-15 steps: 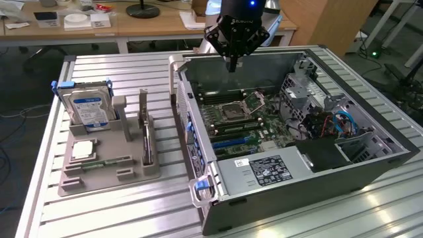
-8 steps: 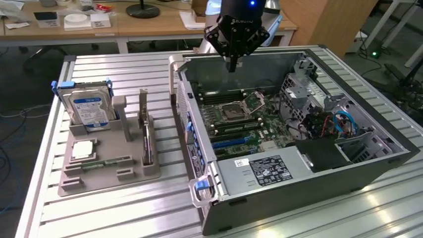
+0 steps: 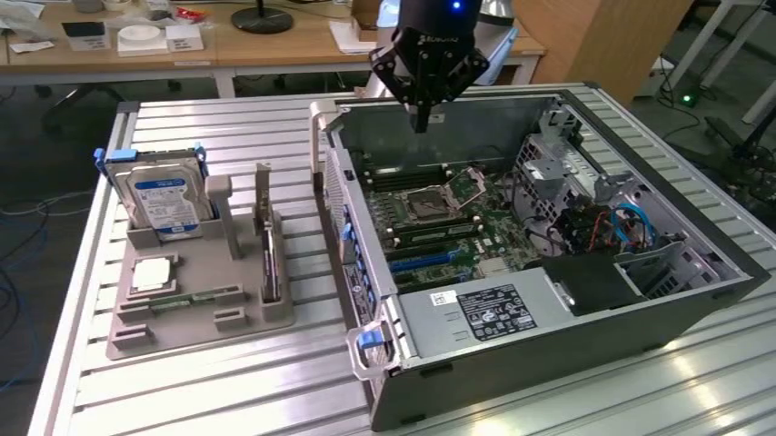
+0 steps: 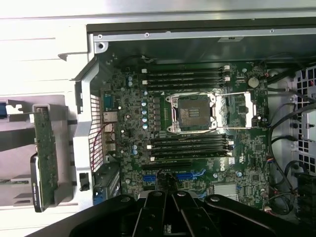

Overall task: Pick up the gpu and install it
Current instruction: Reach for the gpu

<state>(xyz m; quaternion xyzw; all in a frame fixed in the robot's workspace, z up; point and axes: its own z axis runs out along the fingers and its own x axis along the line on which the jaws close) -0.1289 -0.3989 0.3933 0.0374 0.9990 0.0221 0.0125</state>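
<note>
Upper middle: the arm (image 3: 442, 23) points straight down, gripper (image 3: 421, 123) pinched together and empty. Middle left: the gpu (image 3: 267, 250) stands on its edge, long side running up the frame.

Wooden desk (image 3: 279, 50) behind claw (image 3: 421, 123), round black base (image 3: 262, 20) on it. Wood panel (image 3: 606, 41) beside claw, exterior view's right. Dark floor (image 3: 36, 145).

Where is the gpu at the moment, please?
The gpu stands on edge in the grey holder on the exterior view's left, between the hard drive and the open computer case.
</note>
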